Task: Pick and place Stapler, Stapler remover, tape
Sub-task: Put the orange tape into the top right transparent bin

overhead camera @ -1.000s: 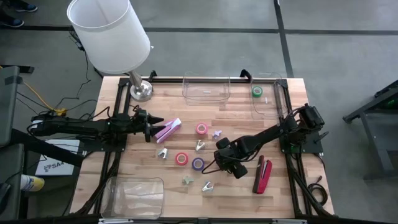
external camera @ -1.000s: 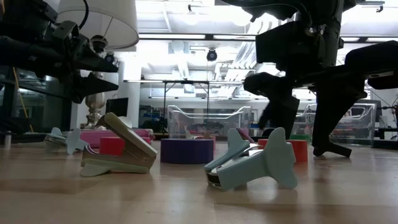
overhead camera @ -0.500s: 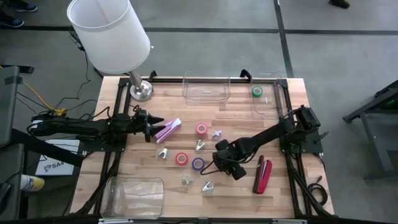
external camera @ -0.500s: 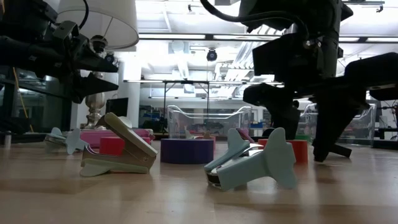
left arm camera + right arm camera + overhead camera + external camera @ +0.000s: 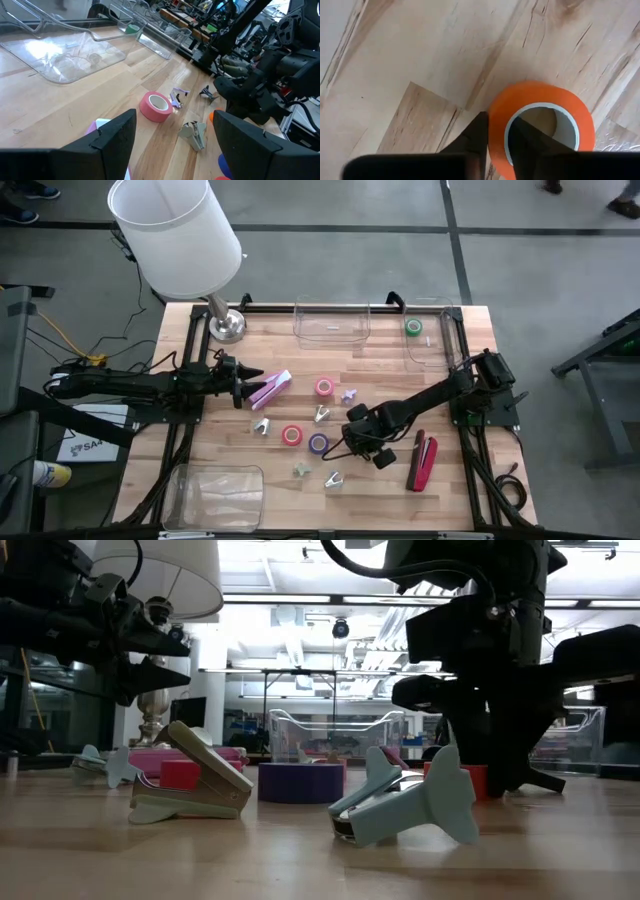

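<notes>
My right gripper (image 5: 366,450) points down at the table's middle right, shut on an orange tape roll (image 5: 540,125) that it hides in the high view. Left of it lie a purple roll (image 5: 318,444), a red-orange roll (image 5: 292,435) and a pink roll (image 5: 323,387). Several stapler removers (image 5: 333,479) lie flat around them. A red stapler (image 5: 423,462) lies to the right. My left gripper (image 5: 250,388) hangs open above the table at the left, over the near end of a pink stapler (image 5: 274,386) that lies on the wood. My right gripper has the orange roll's wall (image 5: 499,131) pinched between its two fingers, one finger (image 5: 524,142) inside the ring's hole and the other (image 5: 477,137) outside it. The fingers come from above, pointing steeply down. The roll lies flat on the table (image 5: 470,780).
A lamp (image 5: 180,240) stands at the far left corner. Clear bins sit at the far edge (image 5: 332,322), at the far right (image 5: 432,340) with a green roll (image 5: 413,327) inside, and at the near left (image 5: 215,492). Bare wood lies between the removers and the near edge.
My right gripper's fingers, which stood half open on either side of the orange roll's wall, have shut on the roll's wall. The roll has stayed on the table.
</notes>
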Controlling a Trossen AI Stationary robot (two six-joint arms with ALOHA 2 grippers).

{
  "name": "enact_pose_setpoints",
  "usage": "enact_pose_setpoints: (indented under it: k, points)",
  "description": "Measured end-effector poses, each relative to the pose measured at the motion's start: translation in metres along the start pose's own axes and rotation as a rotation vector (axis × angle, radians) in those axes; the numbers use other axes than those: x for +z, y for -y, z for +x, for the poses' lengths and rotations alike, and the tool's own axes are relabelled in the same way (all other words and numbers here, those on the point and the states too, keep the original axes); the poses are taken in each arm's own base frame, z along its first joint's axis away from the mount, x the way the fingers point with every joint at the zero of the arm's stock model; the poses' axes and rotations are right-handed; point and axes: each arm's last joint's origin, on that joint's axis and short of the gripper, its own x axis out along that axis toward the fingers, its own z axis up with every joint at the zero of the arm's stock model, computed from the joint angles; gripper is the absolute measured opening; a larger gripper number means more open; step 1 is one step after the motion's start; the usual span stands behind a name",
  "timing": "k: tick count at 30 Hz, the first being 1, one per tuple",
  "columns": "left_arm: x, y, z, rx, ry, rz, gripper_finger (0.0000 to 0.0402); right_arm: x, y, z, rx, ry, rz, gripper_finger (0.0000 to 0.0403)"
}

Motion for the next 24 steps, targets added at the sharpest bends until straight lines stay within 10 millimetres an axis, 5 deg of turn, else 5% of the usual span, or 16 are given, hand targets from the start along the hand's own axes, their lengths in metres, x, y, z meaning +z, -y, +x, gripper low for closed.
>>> enact_pose_setpoints:
  k: [5, 11, 24]
  points:
    - [0.0, 0.0, 0.0, 0.0, 0.0, 0.0, 0.026, 0.001, 0.003, -0.016, -0.009, 0.049, 0.101, 0.0031]
    - [0.0, 0.0, 0.0, 0.0, 0.0, 0.0, 0.026, -0.008, 0.018, -0.048, -0.019, 0.082, 0.415, 0.0031]
    - [0.0, 0.0, 0.0, 0.0, 0.0, 0.0, 0.026, -0.081, 0.083, -0.139, -0.23, 0.108, 0.999, 0.0031]
